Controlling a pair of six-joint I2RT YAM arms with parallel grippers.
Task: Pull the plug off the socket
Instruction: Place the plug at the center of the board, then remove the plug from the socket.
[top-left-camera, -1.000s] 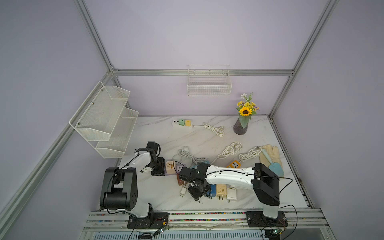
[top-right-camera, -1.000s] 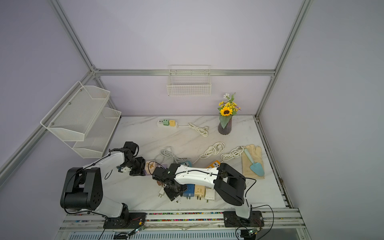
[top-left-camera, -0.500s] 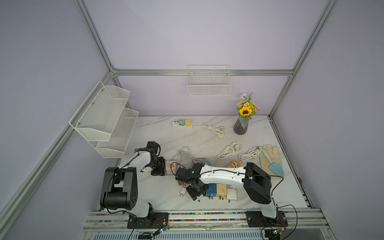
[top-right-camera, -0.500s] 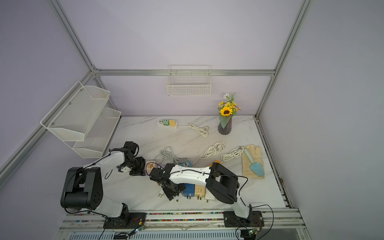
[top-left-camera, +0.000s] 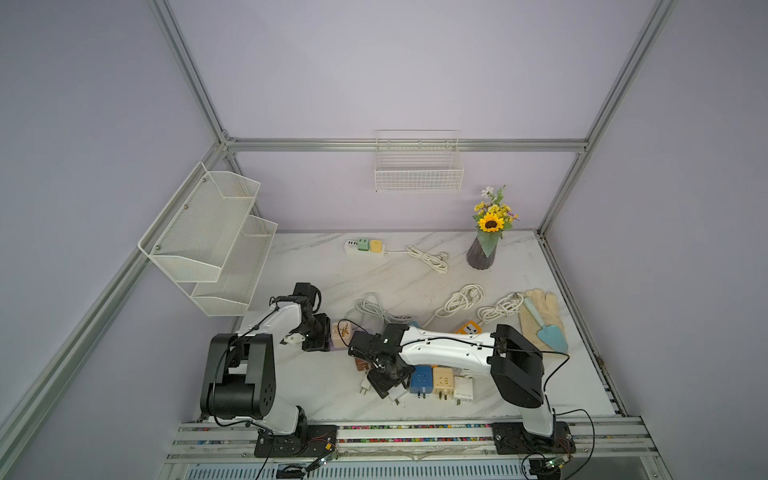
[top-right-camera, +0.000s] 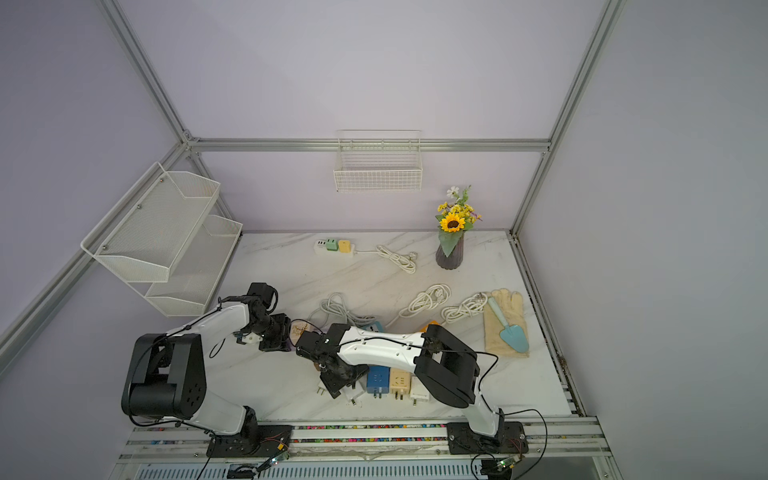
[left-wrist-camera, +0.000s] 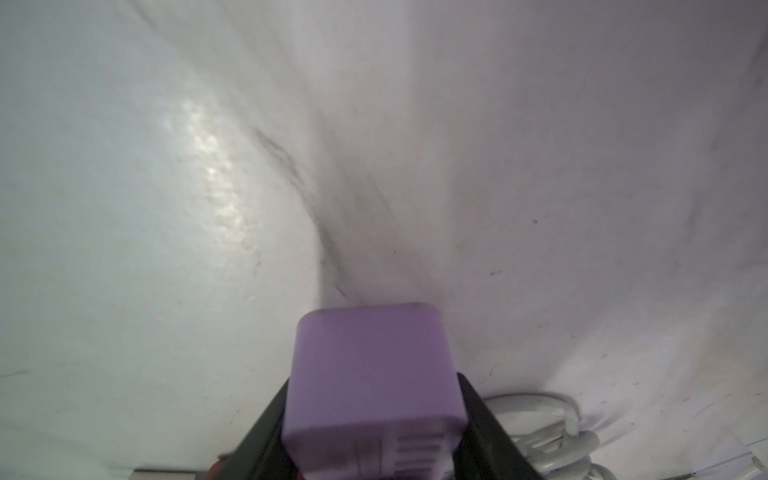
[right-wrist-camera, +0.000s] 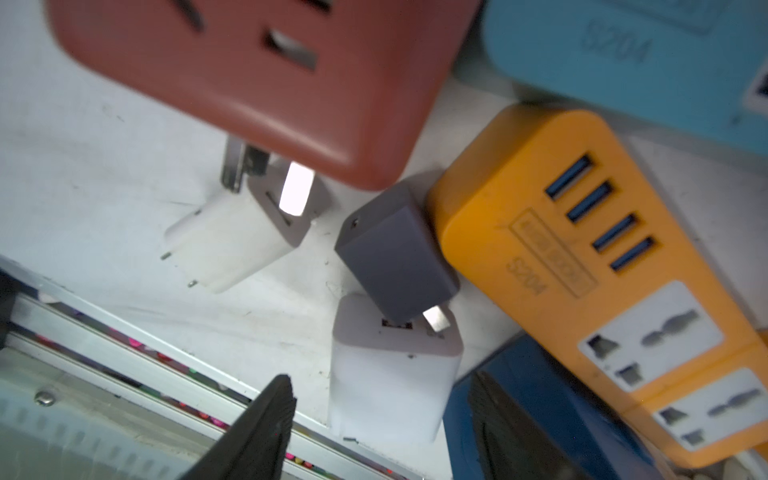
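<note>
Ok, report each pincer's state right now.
Left pincer: closed on the purple cube.
Right pincer: open, gripping nothing; the white charger lies loose between the jaws.

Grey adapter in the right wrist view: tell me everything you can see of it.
The grey adapter is a dark grey block, matte plastic by its look, with one metal prong showing. It lies tilted on the white table, prong end over a white charger, one side against the orange power strip. Nothing grips it.

Marble table, right arm stretched over loose adapters, left arm close by, sunflower vase behind.
</note>
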